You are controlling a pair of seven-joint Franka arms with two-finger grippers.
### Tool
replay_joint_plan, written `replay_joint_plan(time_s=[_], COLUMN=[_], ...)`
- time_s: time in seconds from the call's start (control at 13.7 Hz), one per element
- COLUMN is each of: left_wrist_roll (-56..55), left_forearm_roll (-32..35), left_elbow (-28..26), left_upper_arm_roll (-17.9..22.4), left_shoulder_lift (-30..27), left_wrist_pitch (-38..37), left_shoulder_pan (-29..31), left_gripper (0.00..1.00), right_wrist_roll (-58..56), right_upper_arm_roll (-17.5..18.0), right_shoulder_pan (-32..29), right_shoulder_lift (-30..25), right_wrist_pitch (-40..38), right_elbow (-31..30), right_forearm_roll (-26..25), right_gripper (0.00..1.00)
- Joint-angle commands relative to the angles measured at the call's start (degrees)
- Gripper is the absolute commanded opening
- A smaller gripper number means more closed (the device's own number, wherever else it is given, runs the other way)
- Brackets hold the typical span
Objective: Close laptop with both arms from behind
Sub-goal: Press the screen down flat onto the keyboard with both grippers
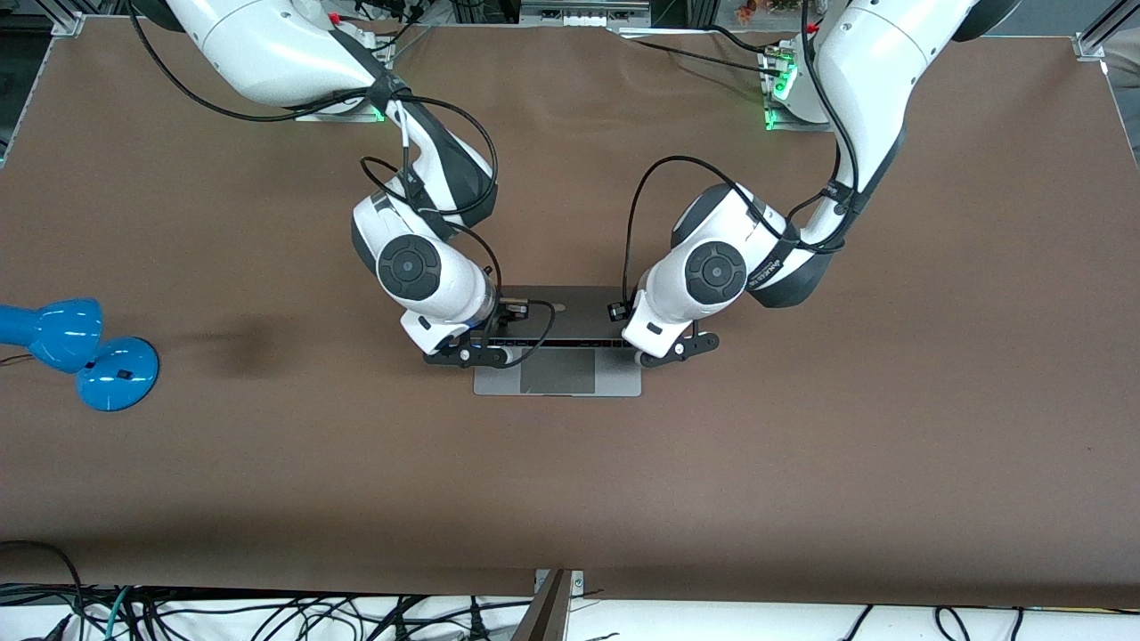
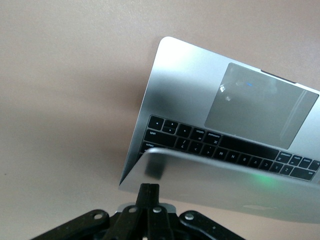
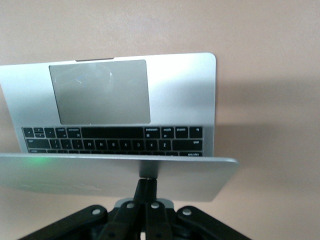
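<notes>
The silver-grey laptop (image 1: 557,372) lies mid-table, its lid tilted well forward over the black keyboard, with the trackpad showing. My right gripper (image 1: 481,352) is shut, its tips against the lid's outer face near the corner toward the right arm's end. In the right wrist view the closed fingertips (image 3: 147,184) meet the lid (image 3: 90,177) above the keyboard. My left gripper (image 1: 666,350) is shut too, at the lid's corner toward the left arm's end. In the left wrist view its tips (image 2: 149,189) touch the lid (image 2: 230,187) over the base (image 2: 185,85).
A blue desk lamp (image 1: 85,352) lies on the brown table (image 1: 802,445) toward the right arm's end. Cables hang along the table edge nearest the front camera. Both arm bases stand at the edge farthest from that camera.
</notes>
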Motion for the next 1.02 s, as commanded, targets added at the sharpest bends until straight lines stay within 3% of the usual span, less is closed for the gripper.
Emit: replay_joint_plan(time_s=[0.0,0.95], left_wrist_roll=[-1.23,-3.77], left_forearm_roll=[2.15,5.58], left_elbow=[3.41,12.20], left_upper_arm_roll=[0.67,2.26], left_shoulder_lift=[2.48,11.09], left_wrist_pitch=[-0.61,-0.61], left_shoulder_pan=[-0.96,-2.98], left_gripper=[0.00,0.00], right_wrist_roll=[-1.03,-5.60], right_upper_arm_roll=[-0.19,-0.98], right_shoulder_pan=[0.21,0.21], right_shoulder_lift=[1.13,4.47], right_wrist_pitch=[2.64,8.80], right_elbow=[0.18,0.27], right_forearm_roll=[-1.32,-2.99], right_gripper=[0.00,0.00])
